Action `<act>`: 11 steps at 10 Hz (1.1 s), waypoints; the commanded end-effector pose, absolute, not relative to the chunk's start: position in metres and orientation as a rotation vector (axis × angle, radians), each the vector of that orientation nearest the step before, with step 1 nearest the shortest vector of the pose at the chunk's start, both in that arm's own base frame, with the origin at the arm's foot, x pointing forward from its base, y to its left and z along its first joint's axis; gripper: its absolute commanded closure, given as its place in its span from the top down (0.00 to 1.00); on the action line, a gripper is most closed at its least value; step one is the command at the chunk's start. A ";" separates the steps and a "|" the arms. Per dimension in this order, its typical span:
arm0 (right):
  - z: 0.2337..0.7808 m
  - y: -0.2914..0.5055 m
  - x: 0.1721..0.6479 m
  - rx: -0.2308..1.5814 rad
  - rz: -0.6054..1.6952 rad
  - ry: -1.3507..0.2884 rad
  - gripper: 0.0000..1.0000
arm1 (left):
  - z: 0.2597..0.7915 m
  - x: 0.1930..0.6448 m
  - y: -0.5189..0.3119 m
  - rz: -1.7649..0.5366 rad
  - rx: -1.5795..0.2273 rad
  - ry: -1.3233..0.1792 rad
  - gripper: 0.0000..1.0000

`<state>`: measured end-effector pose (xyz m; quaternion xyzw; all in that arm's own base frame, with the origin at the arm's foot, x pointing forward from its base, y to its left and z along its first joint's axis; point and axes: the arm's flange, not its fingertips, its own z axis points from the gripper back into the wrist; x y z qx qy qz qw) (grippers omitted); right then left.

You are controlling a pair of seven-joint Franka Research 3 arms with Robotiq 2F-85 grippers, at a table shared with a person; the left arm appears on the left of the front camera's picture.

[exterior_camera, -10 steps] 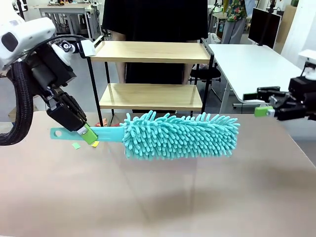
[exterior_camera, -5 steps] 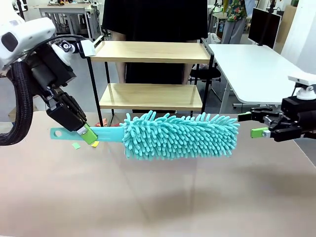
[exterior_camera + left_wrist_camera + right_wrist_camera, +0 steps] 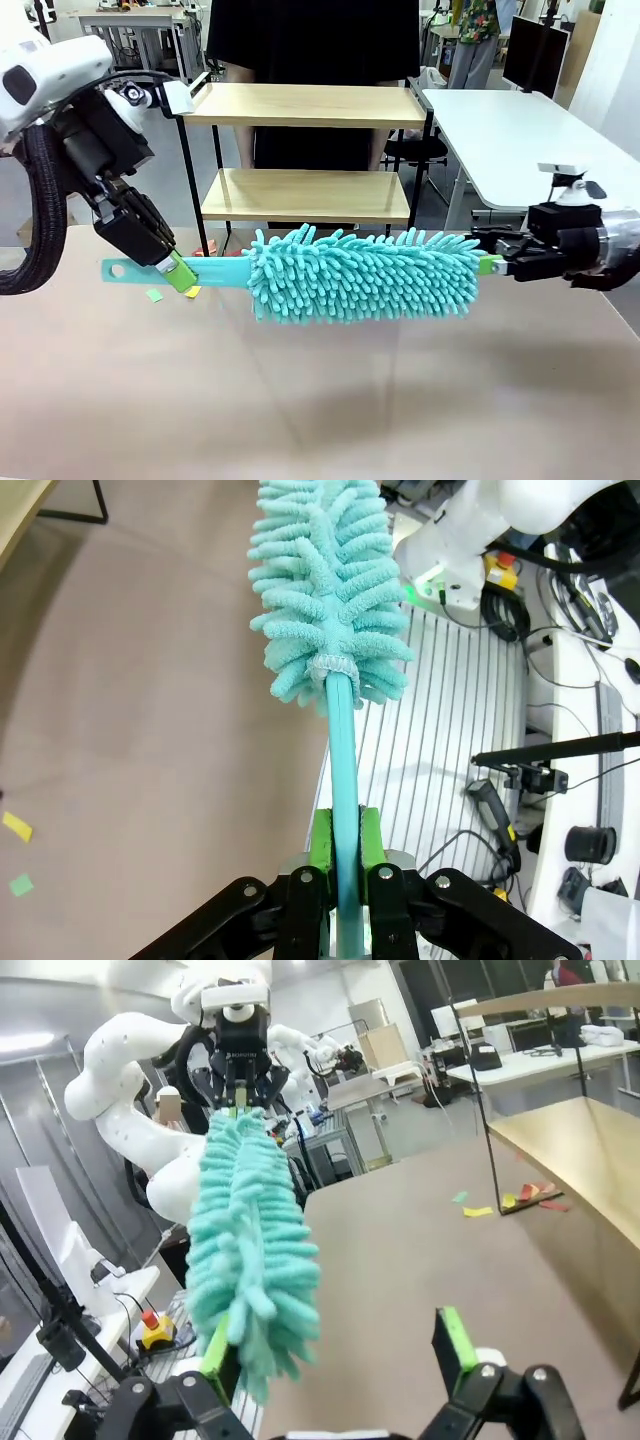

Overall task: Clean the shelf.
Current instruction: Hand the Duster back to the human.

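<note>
The cleaning itself looks not yet begun. The left gripper (image 3: 178, 270) has its fingers clenched on the teal handle of the duster (image 3: 365, 275), holding it level well above the bench (image 3: 320, 400), its fluffy head pointing toward the right gripper (image 3: 492, 262). That gripper's fingers are spread wide at the head's tip, one pad against the fibres, grasping nothing. The shelf (image 3: 305, 150) stands at the far edge of the bench, both boards bare and untouched by the duster. Small paper scraps (image 3: 190, 292) lie below the handle.

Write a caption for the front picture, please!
Left gripper holds a fluffy duster before the shelf.
</note>
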<state>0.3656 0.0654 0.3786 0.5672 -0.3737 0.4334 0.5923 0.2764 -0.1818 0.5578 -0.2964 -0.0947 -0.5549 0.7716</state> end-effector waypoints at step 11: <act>0.361 0.133 0.319 1.482 1.093 -0.786 1.00 | 0.560 0.274 -0.178 -1.199 -0.639 -0.199 0.13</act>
